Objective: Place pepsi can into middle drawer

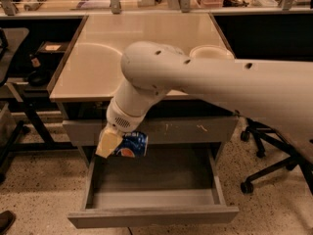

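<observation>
Over the open drawer (151,214), left side: gripper (120,145) pinching the can (136,145), can lying sideways, above the tray.

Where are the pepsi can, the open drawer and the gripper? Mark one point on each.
pepsi can (134,145): camera view, blue side wall.
open drawer (151,215): camera view, front panel.
gripper (117,148): camera view, between fingertips, above the drawer's left side, clamped on the can.

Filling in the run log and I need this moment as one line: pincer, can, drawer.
pincer: shut on pepsi can | position: above left rear of middle drawer | drawer: open | can: sideways, not yet released
</observation>
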You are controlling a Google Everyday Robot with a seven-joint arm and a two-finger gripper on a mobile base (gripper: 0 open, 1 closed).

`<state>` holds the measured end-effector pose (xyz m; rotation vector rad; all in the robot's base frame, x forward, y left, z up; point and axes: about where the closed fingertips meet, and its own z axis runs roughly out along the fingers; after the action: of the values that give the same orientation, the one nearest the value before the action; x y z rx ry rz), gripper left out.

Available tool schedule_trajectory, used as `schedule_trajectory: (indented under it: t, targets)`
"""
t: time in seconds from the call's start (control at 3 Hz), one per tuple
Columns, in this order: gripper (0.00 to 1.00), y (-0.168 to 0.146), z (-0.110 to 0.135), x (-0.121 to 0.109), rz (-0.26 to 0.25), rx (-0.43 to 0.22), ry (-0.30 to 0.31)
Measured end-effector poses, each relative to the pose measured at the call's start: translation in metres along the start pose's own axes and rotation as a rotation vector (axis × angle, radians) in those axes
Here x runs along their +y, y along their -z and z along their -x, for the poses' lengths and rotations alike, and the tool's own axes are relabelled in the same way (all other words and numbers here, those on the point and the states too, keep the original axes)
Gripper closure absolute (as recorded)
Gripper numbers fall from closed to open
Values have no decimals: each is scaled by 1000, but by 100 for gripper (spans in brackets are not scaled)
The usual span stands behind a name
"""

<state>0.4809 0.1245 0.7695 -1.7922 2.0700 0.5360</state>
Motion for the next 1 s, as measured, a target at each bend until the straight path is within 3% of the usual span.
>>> schedule_trajectory:
  t: [0.33,0.67,1.0]
  targets:
    - [100,-46,-35,27,68,-26,-98]
    - [100,-55,-38,26,71,-29,-108]
    - [100,-92,-61,29,95,-48,-159]
